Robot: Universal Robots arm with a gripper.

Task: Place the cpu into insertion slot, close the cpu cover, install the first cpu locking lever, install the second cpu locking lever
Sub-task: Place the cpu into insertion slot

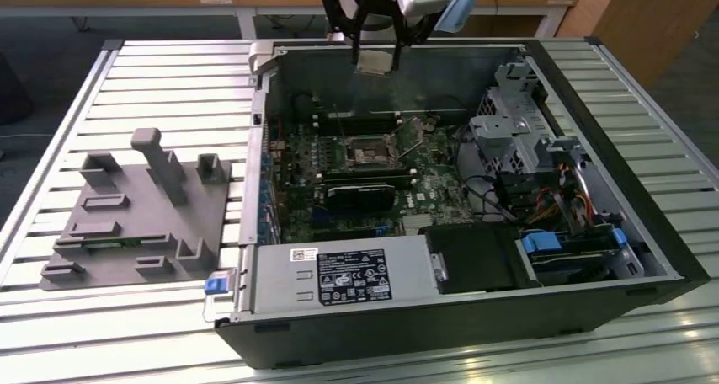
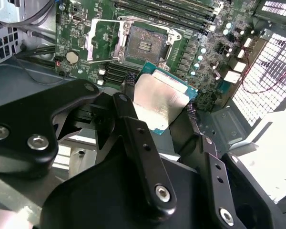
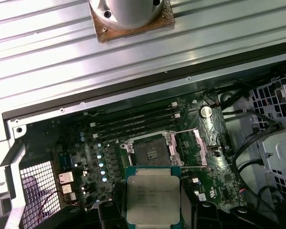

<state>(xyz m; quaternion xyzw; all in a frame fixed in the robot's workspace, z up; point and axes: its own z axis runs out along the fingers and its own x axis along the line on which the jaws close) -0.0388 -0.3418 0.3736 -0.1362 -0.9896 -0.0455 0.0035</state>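
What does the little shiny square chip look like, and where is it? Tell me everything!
The cpu is a small flat square with a dull silvery metal top, faintly printed, on a green base whose edge peeks out around it. The black fingers of the gripper pinch it on two opposite edges. It hangs in the air above the open case, apart from the slot in the green board, which lies bare.
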